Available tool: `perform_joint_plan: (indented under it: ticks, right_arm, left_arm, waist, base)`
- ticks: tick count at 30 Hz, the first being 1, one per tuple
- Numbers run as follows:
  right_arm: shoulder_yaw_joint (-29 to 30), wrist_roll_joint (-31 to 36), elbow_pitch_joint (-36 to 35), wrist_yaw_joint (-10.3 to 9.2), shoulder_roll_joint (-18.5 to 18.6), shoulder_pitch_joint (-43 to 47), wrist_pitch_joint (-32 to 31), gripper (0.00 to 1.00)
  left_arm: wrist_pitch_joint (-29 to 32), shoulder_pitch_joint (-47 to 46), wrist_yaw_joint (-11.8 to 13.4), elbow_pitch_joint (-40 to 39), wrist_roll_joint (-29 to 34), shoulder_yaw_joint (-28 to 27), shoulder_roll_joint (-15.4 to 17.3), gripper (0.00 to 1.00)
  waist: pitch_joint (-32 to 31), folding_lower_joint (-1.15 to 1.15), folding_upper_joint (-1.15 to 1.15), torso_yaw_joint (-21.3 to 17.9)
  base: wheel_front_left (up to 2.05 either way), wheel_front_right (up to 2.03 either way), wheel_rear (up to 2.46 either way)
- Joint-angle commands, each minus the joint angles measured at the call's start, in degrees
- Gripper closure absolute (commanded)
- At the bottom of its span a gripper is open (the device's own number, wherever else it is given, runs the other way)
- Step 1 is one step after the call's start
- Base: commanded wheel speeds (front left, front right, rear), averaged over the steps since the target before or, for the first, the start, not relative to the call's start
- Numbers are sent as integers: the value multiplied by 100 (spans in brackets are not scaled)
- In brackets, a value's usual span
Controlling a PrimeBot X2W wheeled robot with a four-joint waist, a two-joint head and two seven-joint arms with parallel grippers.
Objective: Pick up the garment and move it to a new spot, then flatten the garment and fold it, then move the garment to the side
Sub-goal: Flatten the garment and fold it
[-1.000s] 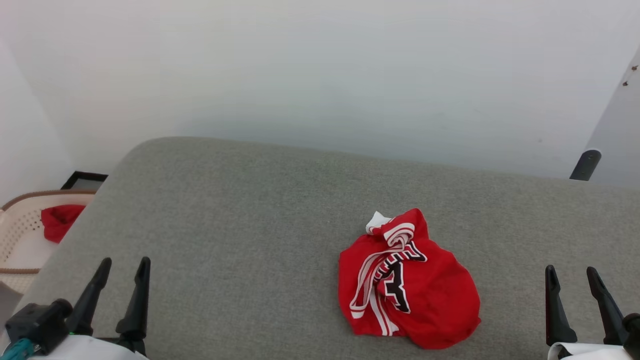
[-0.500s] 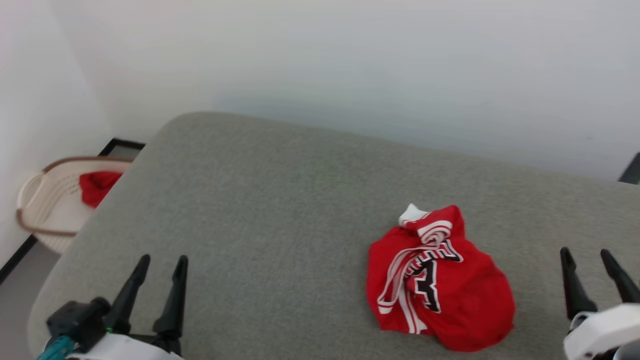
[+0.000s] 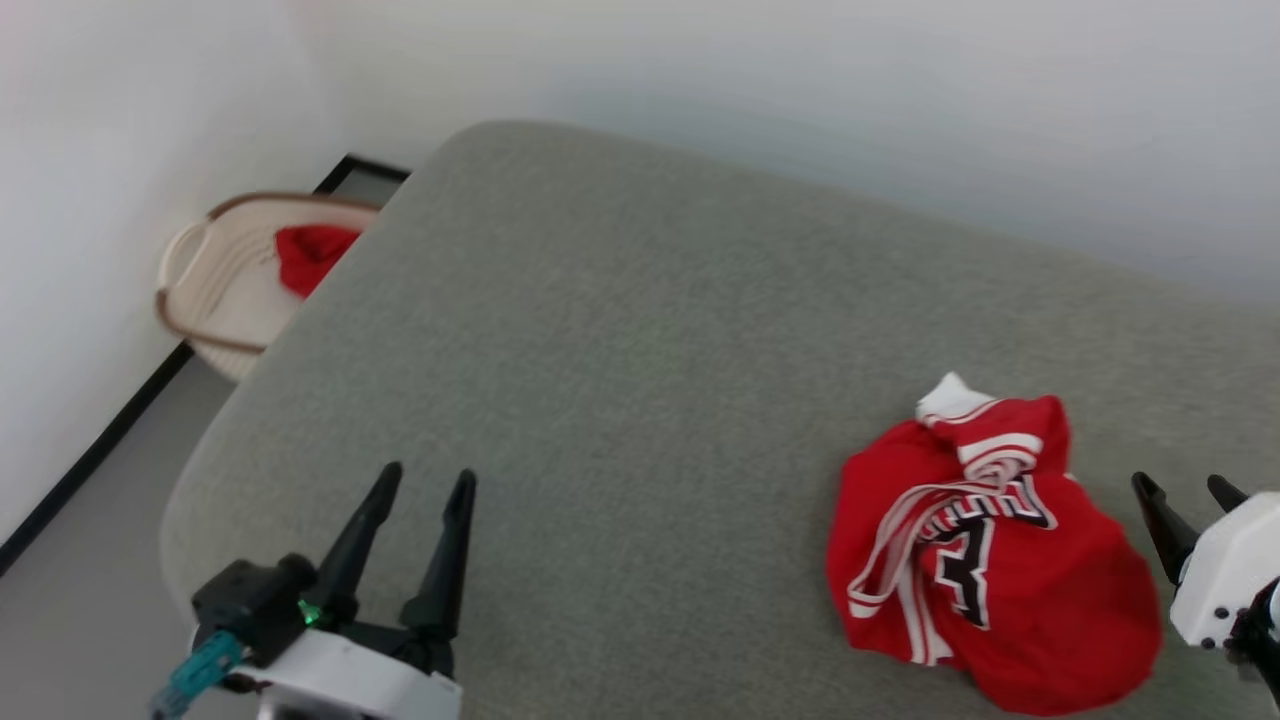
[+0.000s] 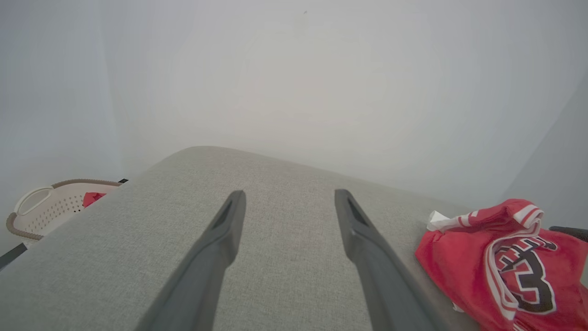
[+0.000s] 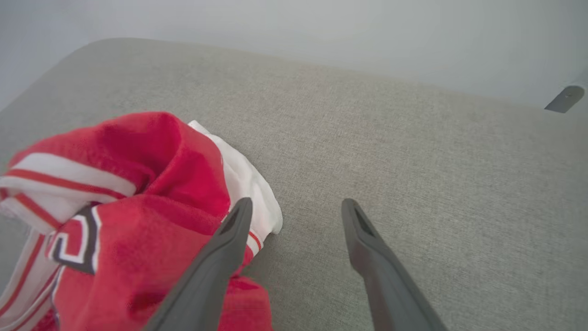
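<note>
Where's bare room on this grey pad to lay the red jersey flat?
The grey fabric surface is bare from the left gripper across to the crumpled red numbered jersey, and back to the white wall. Crowded by the right gripper, beside the jersey.

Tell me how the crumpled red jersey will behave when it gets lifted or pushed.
The garment lies in a soft crumpled heap, so it will probably droop and unfurl when lifted. Its thin folds suggest it is light. On the textured grey cushion, a push would likely bunch it rather than slide it.
</note>
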State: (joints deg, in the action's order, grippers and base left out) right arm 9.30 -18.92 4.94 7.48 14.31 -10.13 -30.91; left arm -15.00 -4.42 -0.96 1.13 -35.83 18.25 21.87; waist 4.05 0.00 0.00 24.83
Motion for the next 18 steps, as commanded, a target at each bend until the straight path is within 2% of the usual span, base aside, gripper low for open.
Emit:
perform_joint_plan:
  ticks: [1, 7, 18]
  right_arm:
    - [-8, -28, 52, 2, 61, -109, -141, 0]
    - [-11, 15, 269, 2, 177, -305, -881, 0]
    - [62, 252, 791, 2, 65, -606, -1736, 0]
  left_arm:
    - [-22, -88, -31, 23, 75, 9, -78, 0]
    - [-12, -219, -168, 121, 246, -17, -382, 0]
    - [-12, -294, -408, 315, 449, -186, -771, 0]
  waist:
    - [372, 0, 0, 370]
    - [605, 0, 0, 592]
    - [781, 0, 0, 716]
  base:
    - [0, 0, 0]
    - [0, 0, 0]
    - [0, 0, 0]
